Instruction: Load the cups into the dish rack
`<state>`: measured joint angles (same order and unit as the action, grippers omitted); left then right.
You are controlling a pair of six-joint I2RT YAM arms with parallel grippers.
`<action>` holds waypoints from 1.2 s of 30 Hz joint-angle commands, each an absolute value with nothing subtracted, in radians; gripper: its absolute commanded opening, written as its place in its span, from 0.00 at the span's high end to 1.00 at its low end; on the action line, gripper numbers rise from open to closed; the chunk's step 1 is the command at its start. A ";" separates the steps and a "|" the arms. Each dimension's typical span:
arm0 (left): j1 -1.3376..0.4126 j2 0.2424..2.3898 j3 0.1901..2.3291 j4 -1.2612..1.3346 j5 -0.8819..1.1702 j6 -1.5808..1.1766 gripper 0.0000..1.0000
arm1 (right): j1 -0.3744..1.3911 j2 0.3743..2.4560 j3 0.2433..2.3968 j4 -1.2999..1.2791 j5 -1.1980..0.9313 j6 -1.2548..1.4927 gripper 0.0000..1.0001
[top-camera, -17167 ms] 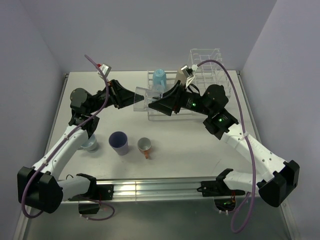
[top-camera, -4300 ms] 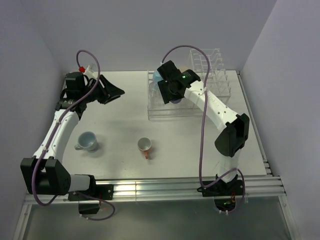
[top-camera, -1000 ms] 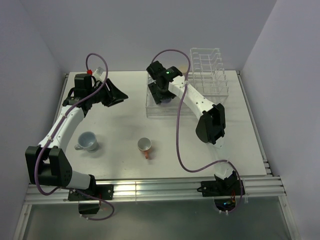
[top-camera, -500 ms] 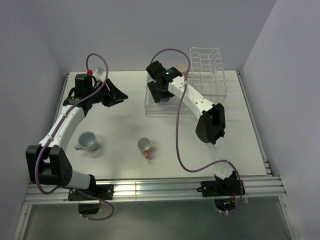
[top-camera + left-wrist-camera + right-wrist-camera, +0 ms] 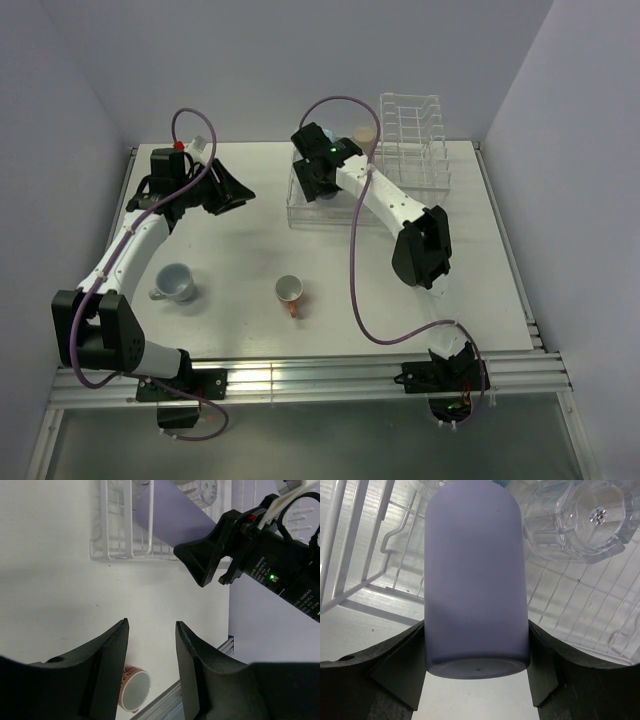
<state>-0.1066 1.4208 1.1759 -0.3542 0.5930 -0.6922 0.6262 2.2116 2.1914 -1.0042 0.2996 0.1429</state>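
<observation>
Right gripper (image 5: 476,647): fingers pressed on both sides of purple cup (image 5: 476,565), base end toward wrist, far end poking over low section of dish rack (image 5: 350,555). Cup touching rack bars or not: cannot tell. Clear glass (image 5: 577,517) in rack just beyond fingertips, right of held cup, base facing wrist camera. Tan cup (image 5: 363,133) farther out past gripper, by tall divider section.
Left gripper (image 5: 151,630): spread, nothing between fingers, over bare table (image 5: 50,605), well apart from rack. Orange-handled mug (image 5: 135,690) on table below its fingers, white inside showing. Grey-blue mug (image 5: 177,283) upright, back toward left arm base.
</observation>
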 commanded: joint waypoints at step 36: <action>-0.281 1.681 1.235 -0.215 0.198 -0.884 0.53 | 0.623 2.059 2.114 -0.796 0.304 0.183 0.21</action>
